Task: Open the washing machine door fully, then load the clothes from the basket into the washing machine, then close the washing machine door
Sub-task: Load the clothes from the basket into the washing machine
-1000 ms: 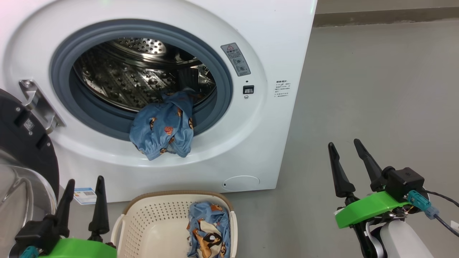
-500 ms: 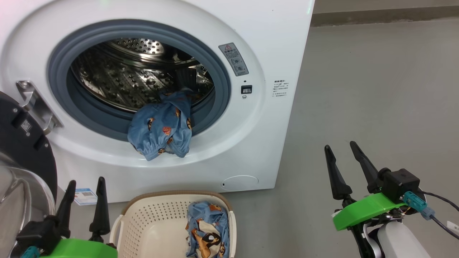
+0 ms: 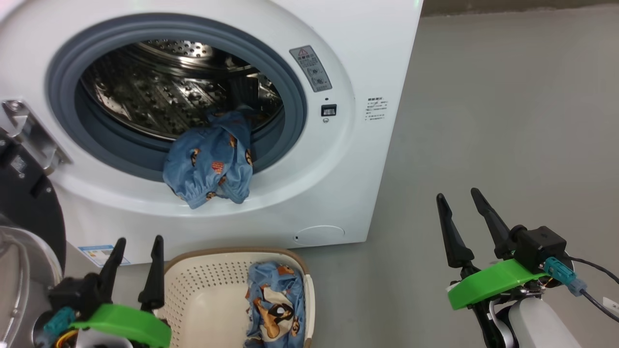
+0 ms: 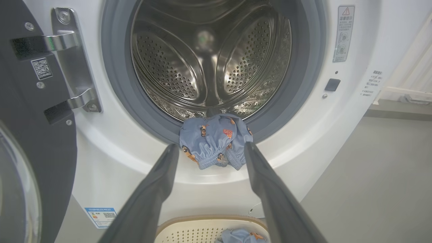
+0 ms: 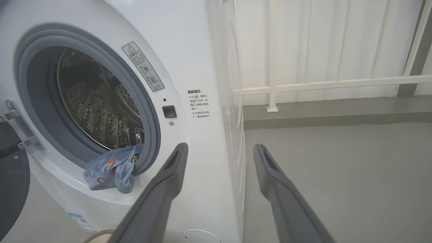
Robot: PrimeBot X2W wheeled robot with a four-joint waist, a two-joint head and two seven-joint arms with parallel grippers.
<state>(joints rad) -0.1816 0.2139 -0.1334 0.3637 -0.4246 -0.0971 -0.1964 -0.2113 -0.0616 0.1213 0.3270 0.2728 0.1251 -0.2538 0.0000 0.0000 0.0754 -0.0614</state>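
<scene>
The left gripper (image 3: 139, 239) has edged right toward the basket (image 3: 232, 252), jaws apart and empty, though the camera's own shift may account for some of it. The right gripper (image 3: 457, 193) stays spread. Some of the clothes (image 3: 208, 166) hang from the washing machine (image 3: 348, 183) mouth; the rest lie in the basket.

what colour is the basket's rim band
Brown: the rim band tops the cream-white basket, and it is clearest in the head view.
</scene>
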